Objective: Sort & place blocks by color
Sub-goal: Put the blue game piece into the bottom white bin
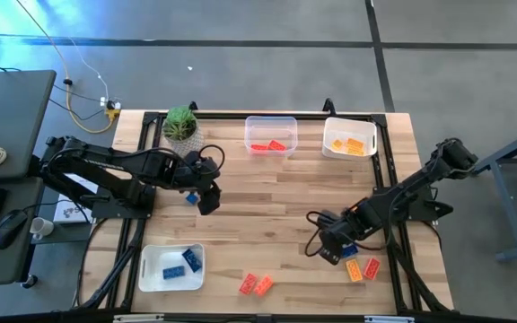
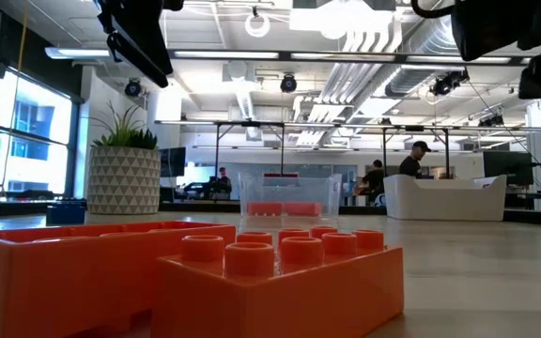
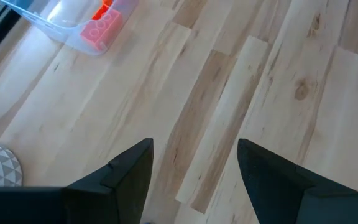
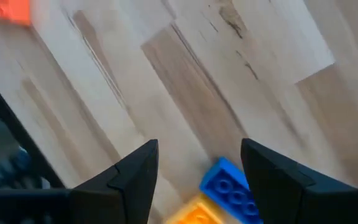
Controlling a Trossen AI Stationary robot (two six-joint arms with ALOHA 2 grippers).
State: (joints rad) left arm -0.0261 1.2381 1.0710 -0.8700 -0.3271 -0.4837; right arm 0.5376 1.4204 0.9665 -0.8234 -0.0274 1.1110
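Overhead, three trays (image 1: 270,121), left gripper (image 1: 208,199) jaws open, right gripper (image 1: 332,251) jaws open over one blue block (image 1: 348,250).

Both arms are dark, near-black, built of jointed tubular links with rounded joint housings. The left arm (image 1: 115,169) carries a black cable looping beside its wrist at about 1 o'clock from the left claw (image 1: 207,199). The right arm (image 1: 402,193) shows similar black cabling, apparently looped, at 9 o'clock of the right claw (image 1: 333,251). Each claw has two matte black fingers (image 3: 126,180) with flat inner faces and angular, tapering tips.
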